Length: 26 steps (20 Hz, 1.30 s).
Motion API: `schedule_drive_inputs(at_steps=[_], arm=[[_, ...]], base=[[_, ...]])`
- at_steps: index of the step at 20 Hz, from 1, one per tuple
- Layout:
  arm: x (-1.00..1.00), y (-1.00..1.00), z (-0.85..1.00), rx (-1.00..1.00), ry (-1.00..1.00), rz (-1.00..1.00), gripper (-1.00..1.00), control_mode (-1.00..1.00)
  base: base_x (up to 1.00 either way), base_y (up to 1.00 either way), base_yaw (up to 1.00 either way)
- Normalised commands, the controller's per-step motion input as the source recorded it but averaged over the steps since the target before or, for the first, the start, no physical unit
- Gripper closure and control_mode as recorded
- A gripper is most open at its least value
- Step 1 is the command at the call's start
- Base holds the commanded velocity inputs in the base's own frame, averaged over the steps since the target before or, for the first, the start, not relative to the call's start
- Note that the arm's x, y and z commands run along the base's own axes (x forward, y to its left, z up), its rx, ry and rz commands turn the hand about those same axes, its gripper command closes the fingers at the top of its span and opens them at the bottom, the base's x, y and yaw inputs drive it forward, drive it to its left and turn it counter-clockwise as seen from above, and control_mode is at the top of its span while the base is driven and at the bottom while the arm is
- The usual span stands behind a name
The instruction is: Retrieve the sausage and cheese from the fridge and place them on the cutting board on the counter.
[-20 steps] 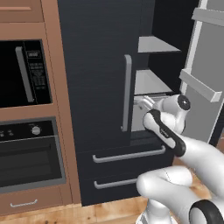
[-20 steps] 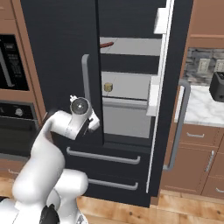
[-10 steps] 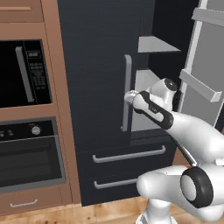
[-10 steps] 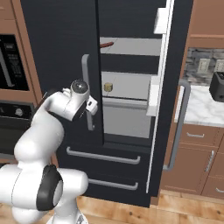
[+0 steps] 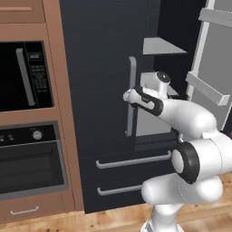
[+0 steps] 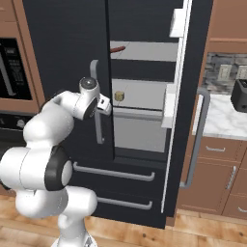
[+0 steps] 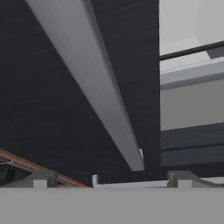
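You have only the tall dark fridge open: reddish-brown sausage and tan-yellow cheese block wait inside it, the gripper wide open and empty.

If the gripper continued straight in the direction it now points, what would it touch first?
Most likely the long grey handle of the fridge's closed left door. In the hand view it crosses just ahead of the open gripper, with the dark door panel behind it. Depth is unclear, so this is a judgement.

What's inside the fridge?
The fridge holds the sausage on the top shelf and the cheese below. The shut left door hides the rest.
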Motion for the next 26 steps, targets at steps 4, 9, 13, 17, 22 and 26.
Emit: schedule_drive_inputs(at_steps=[4,9,13,17,22,26], arm=[[0.1,0.02,0.06,-0.01,0.0,0.0,-1.0,-1.0],[0.08,0.0,0.0,0.0,-0.03,0.0,-1.0,-1.0],[0.21,0.1,0.0,-0.02,-0.1,0.0,-1.0,-1.0],[-0.05,0.02,0.0,-0.03,-0.15,0.0,-1.0,-1.0],[0.1,0.0,0.07,-0.05,-0.06,0.0,-1.0,-1.0],[0.27,0.05,0.04,-0.13,-0.02,0.0,-1.0,-1.0]], base=[[0.0,0.0,0.0],[0.0,0.0,0.0],[0.0,0.0,0.0],[0.0,0.0,0.0],[0.0,0.0,0.0],[0.0,0.0,0.0]])
